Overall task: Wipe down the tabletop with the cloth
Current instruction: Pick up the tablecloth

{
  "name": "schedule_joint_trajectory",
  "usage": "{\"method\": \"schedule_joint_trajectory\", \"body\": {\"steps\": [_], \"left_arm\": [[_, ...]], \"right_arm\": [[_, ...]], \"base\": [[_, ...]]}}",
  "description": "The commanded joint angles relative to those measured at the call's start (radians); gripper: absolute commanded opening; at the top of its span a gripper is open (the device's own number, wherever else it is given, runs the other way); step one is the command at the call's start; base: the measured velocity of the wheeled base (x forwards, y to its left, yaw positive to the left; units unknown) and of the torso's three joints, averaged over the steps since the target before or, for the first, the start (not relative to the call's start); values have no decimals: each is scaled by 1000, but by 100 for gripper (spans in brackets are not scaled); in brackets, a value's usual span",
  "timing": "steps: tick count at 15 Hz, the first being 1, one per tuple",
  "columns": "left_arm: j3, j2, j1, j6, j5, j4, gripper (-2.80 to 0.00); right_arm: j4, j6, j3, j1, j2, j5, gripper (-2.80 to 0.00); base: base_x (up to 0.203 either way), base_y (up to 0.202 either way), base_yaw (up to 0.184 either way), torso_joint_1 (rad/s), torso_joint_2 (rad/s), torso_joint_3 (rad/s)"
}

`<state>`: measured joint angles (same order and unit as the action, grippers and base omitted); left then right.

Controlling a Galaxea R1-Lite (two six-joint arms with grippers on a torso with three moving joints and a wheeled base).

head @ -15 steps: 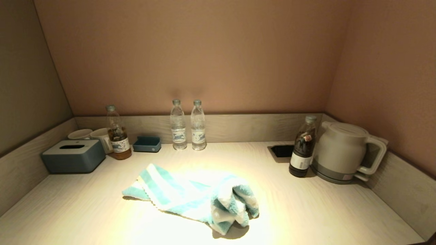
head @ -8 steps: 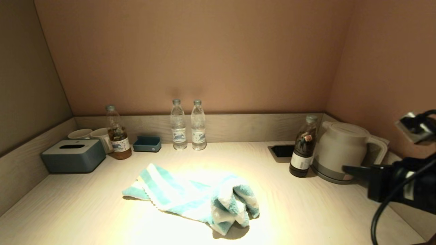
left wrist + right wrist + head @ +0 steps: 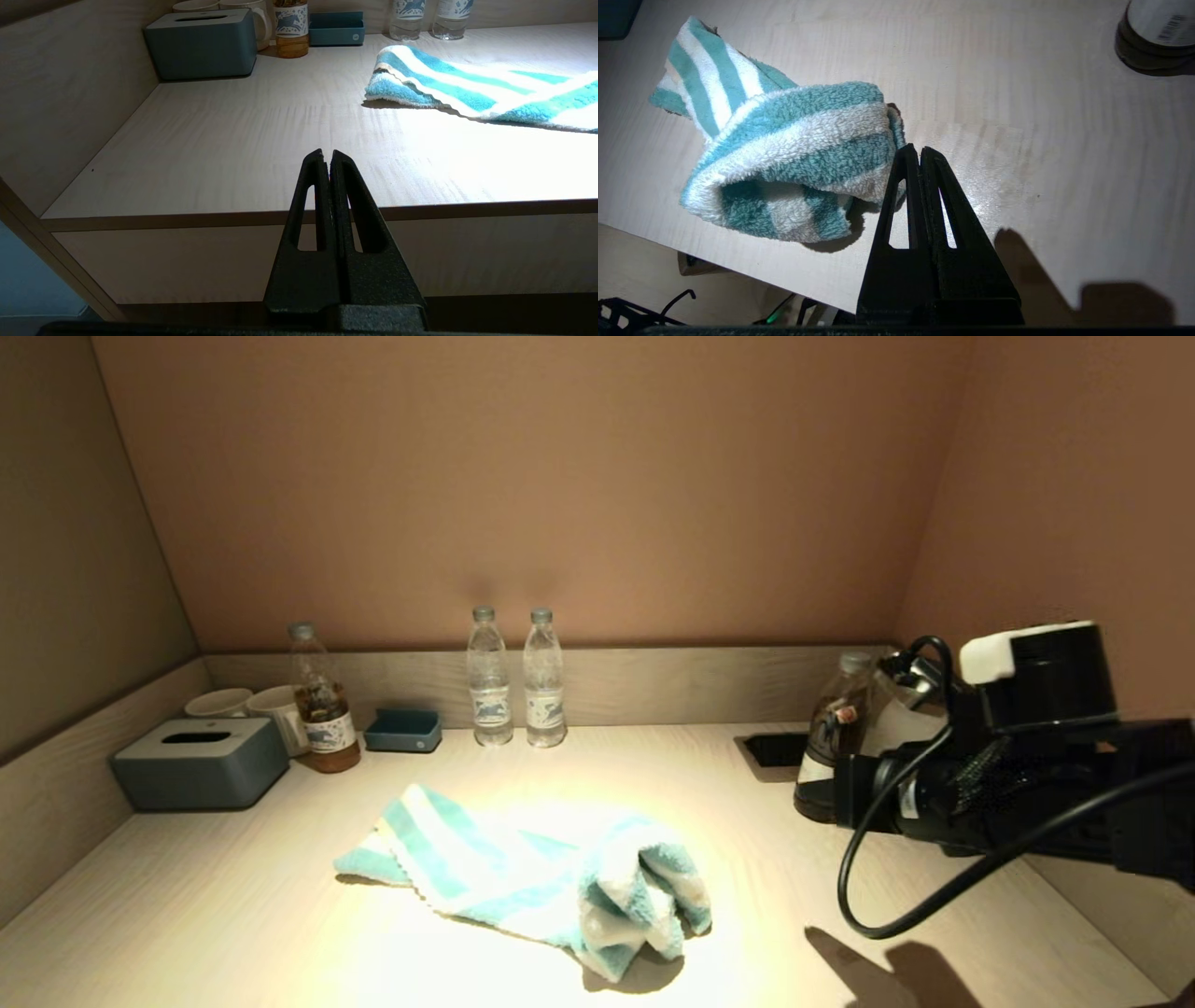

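A teal-and-white striped cloth (image 3: 532, 873) lies rumpled on the pale wooden tabletop (image 3: 233, 915), its bunched end toward the front right. My right gripper (image 3: 845, 791) hovers above the table to the cloth's right, in front of the dark bottle. In the right wrist view it (image 3: 920, 149) is shut and empty, its tips just beside the cloth's bunched end (image 3: 784, 154). My left gripper (image 3: 326, 153) is shut and empty, low before the table's front edge at the left, with the cloth (image 3: 467, 88) farther in. The left gripper is not in the head view.
Along the back wall stand a grey tissue box (image 3: 201, 763), two cups (image 3: 252, 705), a tea bottle (image 3: 322, 714), a blue tray (image 3: 403, 731) and two water bottles (image 3: 515, 679). At the right are a black recess (image 3: 773, 749) and a dark bottle (image 3: 826, 747). Walls close in on both sides.
My right arm has come in from the right and moved left over the table toward the cloth, now covering the kettle. The cloth has not moved.
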<state>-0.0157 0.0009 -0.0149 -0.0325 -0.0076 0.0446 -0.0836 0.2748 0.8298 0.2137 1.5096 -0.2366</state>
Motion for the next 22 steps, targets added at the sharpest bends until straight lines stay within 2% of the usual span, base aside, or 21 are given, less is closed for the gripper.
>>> {"method": "schedule_joint_trajectory", "body": {"steps": [1,7,16,21,22], "left_arm": [[0,1,0,0,0,0,-280],[0,1,0,0,0,1,-280],[0,1,0,0,0,0,-280],[0,1,0,0,0,0,-280],[0,1,0,-1,0,0,-280]], "right_arm": [[-1,47,23,26,64,-1,-280],[4,74,99,71,157,0,-280],[13,92,150,84,214,9,-280],[77,93,210,98,264,10,-280],[79,94,212,106,268,10,0]], "base": [[0,0,0,0,0,0],[0,0,0,0,0,0],[0,0,0,0,0,0],[0,0,0,0,0,0],[0,0,0,0,0,0]]}}
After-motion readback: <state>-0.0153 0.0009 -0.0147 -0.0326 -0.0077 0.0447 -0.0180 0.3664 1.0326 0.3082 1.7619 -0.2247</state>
